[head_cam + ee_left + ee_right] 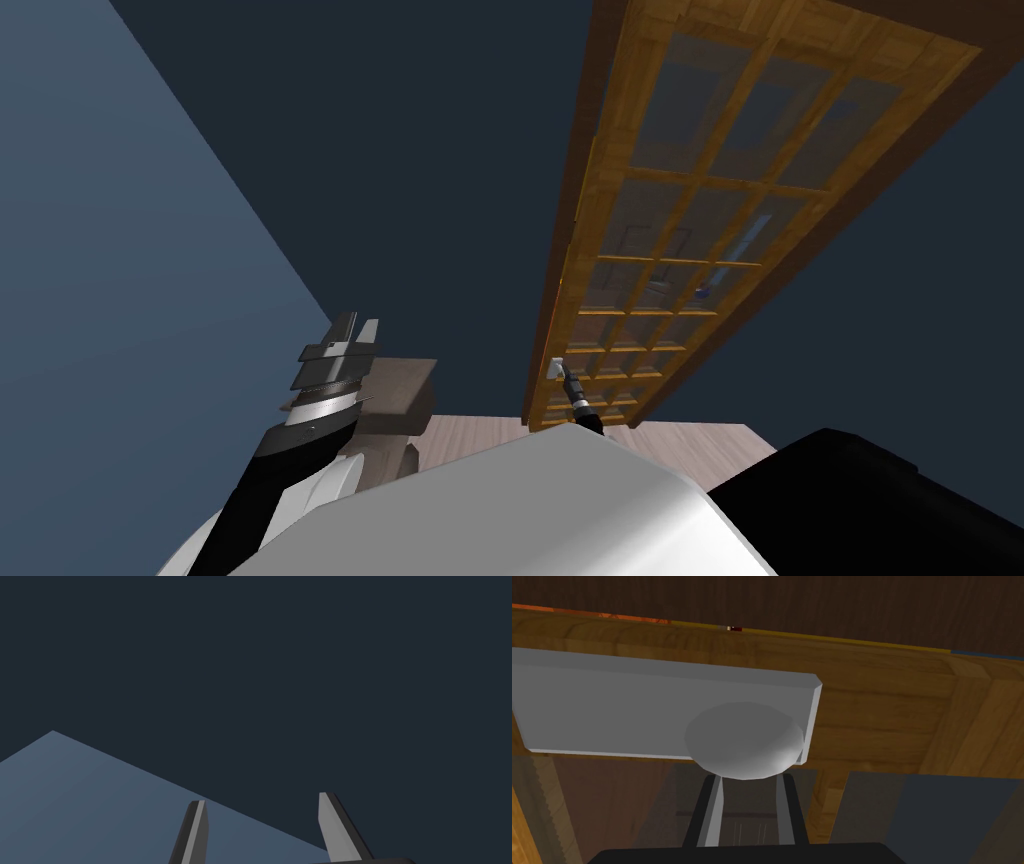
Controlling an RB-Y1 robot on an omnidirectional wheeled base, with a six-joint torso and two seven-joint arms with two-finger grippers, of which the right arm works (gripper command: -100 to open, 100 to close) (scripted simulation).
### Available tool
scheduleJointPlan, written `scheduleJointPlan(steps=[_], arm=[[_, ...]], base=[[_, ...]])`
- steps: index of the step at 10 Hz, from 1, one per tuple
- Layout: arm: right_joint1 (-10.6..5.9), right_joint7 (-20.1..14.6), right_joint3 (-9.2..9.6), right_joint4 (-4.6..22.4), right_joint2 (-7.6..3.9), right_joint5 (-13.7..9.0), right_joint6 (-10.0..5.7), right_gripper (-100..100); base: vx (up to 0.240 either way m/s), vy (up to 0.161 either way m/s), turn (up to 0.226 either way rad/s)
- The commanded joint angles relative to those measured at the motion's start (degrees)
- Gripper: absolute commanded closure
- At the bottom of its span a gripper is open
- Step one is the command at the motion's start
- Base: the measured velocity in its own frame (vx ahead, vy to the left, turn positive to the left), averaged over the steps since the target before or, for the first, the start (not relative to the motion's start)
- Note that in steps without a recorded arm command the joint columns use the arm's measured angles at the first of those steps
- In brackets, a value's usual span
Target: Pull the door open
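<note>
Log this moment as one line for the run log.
phase: grasp | right gripper: shut on grey knob of wooden glass-paned door | left gripper: open, away from door

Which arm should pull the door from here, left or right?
Right. The right tool is closed around the grey door knob on the wooden door, so it can likely pull straight back. The left tool is open and raised off to the side, away from the door.

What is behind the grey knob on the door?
A flat grey plate fixed to the wooden door. The knob covers its own stem and part of the plate.
</note>
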Motion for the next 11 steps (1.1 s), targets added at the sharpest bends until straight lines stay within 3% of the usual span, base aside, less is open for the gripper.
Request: scheduleJointPlan(steps=[1, 4, 7, 11], arm=[[-0.21, -2.86, 0.9, -0.74, 0.63, -0.77, 0.26, 100], [-0.25, -7.28, 1.44, -0.86, 0.58, -2.62, 0.67, 100], [-0.25, -7.65, 1.44, -0.86, 0.58, -2.62, 0.67, 100], [-0.31, -14.44, 2.24, -1.04, 0.49, -5.4, 1.3, 100]], base=[[-0.05, -0.015, 0.066], [-0.054, -0.021, 0.085], [-0.02, -0.005, 0.012], [-0.05, -0.021, 0.089]])
